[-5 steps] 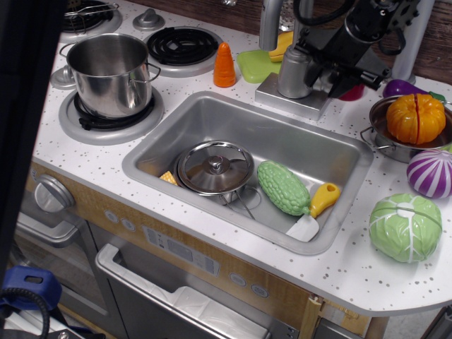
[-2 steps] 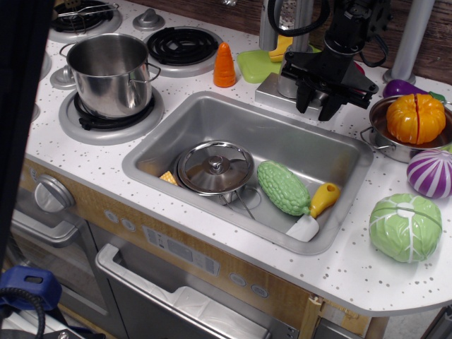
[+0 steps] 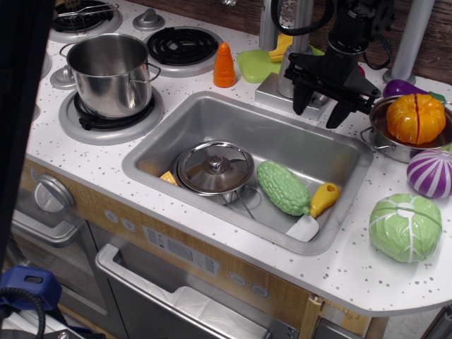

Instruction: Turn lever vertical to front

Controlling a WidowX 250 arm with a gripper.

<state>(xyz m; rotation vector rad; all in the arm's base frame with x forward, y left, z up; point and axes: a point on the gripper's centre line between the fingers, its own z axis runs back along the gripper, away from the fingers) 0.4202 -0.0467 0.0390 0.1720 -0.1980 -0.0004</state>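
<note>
The cylindrical faucet body [image 3: 287,76] stands on its square metal base [image 3: 272,90] behind the sink. My black gripper [image 3: 319,106] hangs fingers-down just right of the body, over the sink's back rim. It is open, with one finger [image 3: 300,99] to the left and the other [image 3: 338,113] to the right. A small silver-grey bit [image 3: 319,99] shows between the fingers; I cannot tell if it is the lever. Otherwise the lever is hidden behind the gripper. Nothing is held.
The sink [image 3: 339,152] holds a pot lid [image 3: 215,167], a green gourd [image 3: 282,187] and a yellow-handled spatula [image 3: 318,205]. A steel pot [image 3: 109,67] sits on a burner at left. A bowl with an orange pumpkin [image 3: 417,119], a purple onion [image 3: 431,173] and a cabbage [image 3: 406,226] lie right. Grey posts [image 3: 413,35] stand behind.
The gripper left the faucet body, swung from a tilted pose to fingers-down, and shifted slightly right. Its fingers are spread open.
</note>
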